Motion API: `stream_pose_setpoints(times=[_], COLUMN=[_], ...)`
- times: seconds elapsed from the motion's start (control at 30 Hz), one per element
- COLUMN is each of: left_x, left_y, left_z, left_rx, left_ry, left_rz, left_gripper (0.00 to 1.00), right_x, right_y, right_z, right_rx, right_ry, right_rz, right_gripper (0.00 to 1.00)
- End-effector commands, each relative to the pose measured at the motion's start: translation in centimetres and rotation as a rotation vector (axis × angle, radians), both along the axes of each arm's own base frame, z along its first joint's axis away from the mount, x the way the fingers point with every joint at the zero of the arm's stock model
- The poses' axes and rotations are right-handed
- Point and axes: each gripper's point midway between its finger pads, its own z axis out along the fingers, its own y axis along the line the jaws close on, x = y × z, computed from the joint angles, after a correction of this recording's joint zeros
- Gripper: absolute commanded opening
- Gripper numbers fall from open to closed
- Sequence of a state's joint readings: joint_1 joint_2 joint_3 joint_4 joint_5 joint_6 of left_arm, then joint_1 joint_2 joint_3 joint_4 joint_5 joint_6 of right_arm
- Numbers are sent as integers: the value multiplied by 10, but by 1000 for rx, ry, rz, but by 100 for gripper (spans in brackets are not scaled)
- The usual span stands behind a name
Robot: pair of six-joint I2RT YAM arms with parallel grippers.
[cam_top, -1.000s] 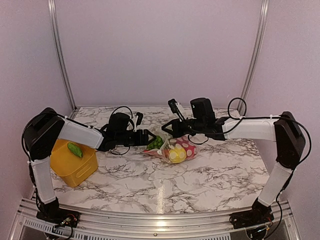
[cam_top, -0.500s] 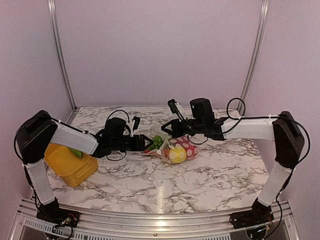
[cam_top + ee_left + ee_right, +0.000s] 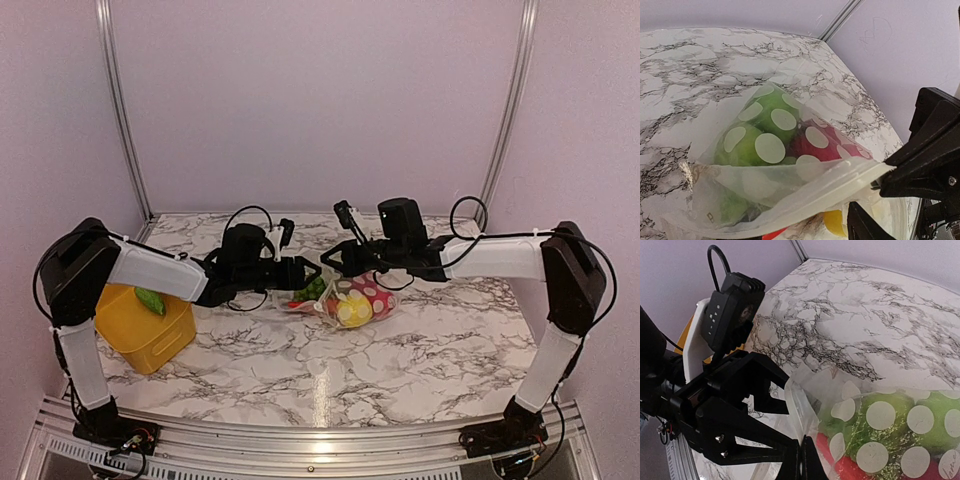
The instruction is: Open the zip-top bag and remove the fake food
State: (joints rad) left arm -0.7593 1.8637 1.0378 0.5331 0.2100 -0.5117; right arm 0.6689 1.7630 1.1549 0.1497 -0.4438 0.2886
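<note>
Right pincer (image 3: 801, 460) of mine is clamped tight on the rim of the zip-top bag (image 3: 880, 425), left pincer (image 3: 782, 422) gaping open at its mouth.

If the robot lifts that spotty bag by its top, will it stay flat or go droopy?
Probably droopy: the bag is thin, wrinkled plastic, and its top edge bends where the right gripper pinches it. The toy food inside looks round, so it would likely roll and bunch at the bottom.
</note>
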Motion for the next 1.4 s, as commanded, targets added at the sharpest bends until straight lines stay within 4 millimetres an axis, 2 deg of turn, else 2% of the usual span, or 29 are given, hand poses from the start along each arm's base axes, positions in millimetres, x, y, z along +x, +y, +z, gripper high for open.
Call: stream_pose_setpoints(times=[0.0, 0.13, 0.3, 0.43, 0.63, 0.73, 0.87, 1.03, 1.37], left_x=[14, 30, 41, 41, 36, 33, 29, 31, 29], left_y=[-2, 11, 8, 1, 13, 16, 7, 5, 13], left_z=[-27, -42, -67, -85, -103, -111, -106, -75, -9], left_rx=[73, 142, 174, 184, 222, 242, 205, 140, 107], left_ry=[34, 5, 41, 84, 114, 127, 117, 47, -90], left_rz=[40, 133, 134, 116, 142, 141, 96, 89, 90], left_gripper=[59, 68, 70, 71, 89, 91, 75, 43, 2], right_x=[9, 9, 8, 9, 9, 10, 11, 11, 10], right_y=[0, -1, -3, -4, -3, -2, -2, -4, -10], right_z=[23, 24, 22, 18, 15, 12, 9, 1, -9], right_rx=[34, 34, 25, 16, 12, 11, 8, -12, -22], right_ry=[-44, -49, -48, -46, -43, -36, -34, -27, -15], right_rz=[-16, -16, -21, -26, -25, -23, -26, -35, -61], right_gripper=[0, 0, 0, 0, 0, 0, 0, 0, 0])
